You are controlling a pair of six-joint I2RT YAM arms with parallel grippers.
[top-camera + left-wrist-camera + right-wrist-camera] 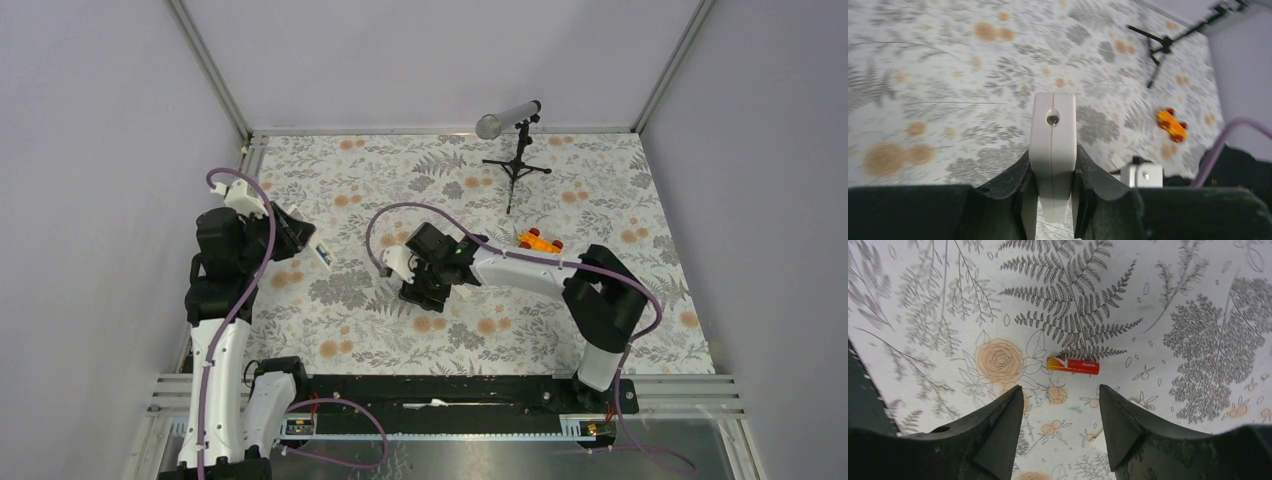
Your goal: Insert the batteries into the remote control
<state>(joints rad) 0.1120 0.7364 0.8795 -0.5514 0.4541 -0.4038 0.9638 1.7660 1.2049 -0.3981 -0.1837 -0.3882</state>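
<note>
Left hand (1052,155) clamped on remote control (1052,132) pointing away, right hand (1060,390) apart, battery (1072,365) lying crosswise.

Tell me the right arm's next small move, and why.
Probably ease the right gripper forward and down over the red battery: its jaws are open, the battery lies flat just ahead of them, and the left gripper holds the remote.

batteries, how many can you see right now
1. A red battery lies on the floral tablecloth, just ahead of the open right gripper. Another may be hidden under the right arm.
</note>
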